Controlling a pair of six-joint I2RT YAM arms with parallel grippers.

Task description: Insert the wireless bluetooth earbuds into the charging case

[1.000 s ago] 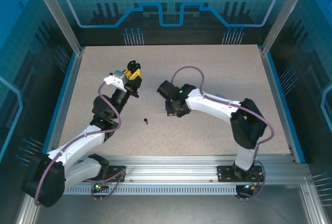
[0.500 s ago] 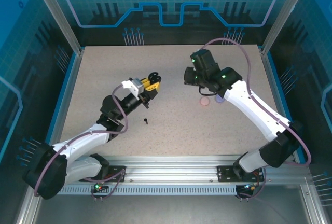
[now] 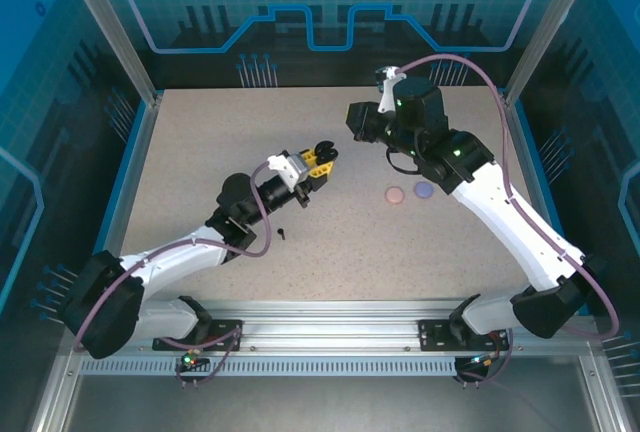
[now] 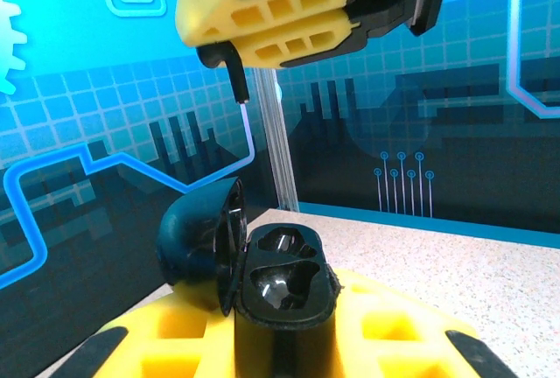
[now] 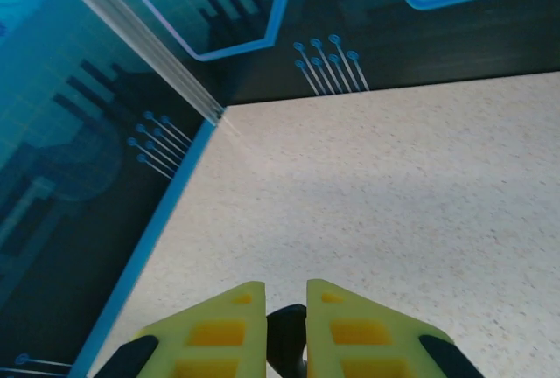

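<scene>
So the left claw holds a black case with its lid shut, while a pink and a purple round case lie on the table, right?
Not quite. The left wrist view shows the lid open on the black case that the left gripper holds. The pink case and the purple case do lie on the table.

speckled table (image 3: 200, 132), blue circuit-print walls (image 3: 330, 2), aluminium rail (image 3: 330, 333)
</scene>
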